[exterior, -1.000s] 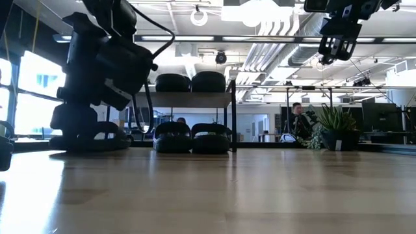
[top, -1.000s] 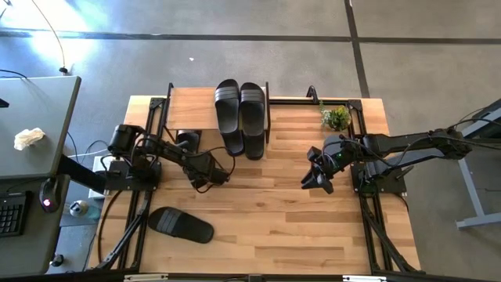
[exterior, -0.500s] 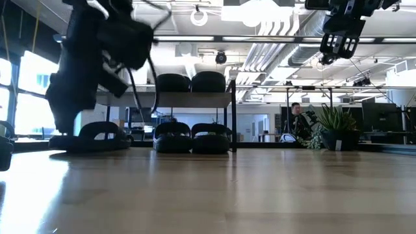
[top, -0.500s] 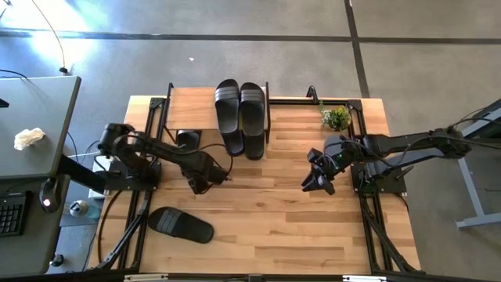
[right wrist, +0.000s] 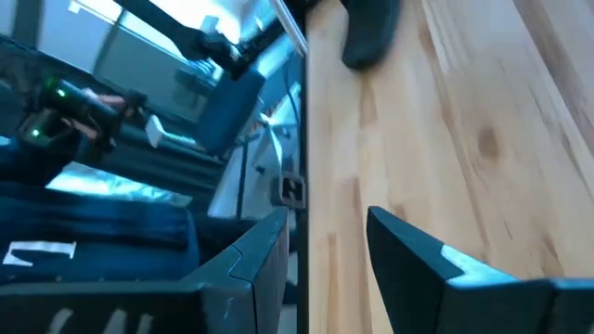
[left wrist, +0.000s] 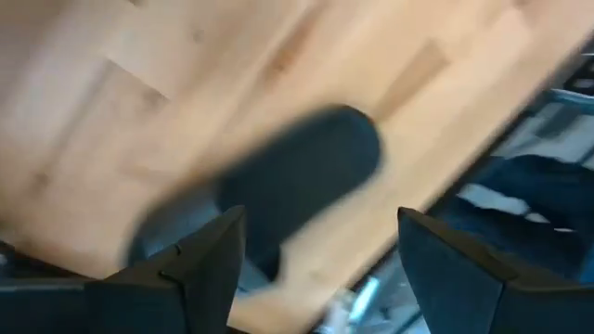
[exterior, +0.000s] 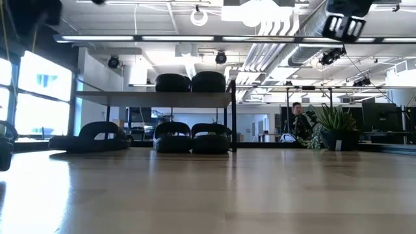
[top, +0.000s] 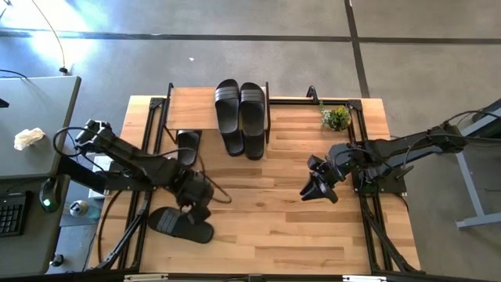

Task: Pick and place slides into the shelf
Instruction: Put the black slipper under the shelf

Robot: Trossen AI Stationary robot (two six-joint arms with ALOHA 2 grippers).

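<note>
Pale wood shelf (top: 192, 108) carries two black slides (top: 239, 116) on its top board, well beyond the left gripper (top: 190, 200), with more parked beneath it. That gripper has swung back from the shelf in the last second and now hangs open-jawed high above the last loose slide (top: 181, 225) — likely its next pickup. The right gripper (top: 313, 189) waits empty, jaws apart, far across the table.

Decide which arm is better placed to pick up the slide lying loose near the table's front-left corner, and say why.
Left. The left pincer hangs open above the loose slide, which shows in its wrist view. The right pincer is across the table, far from it.
</note>
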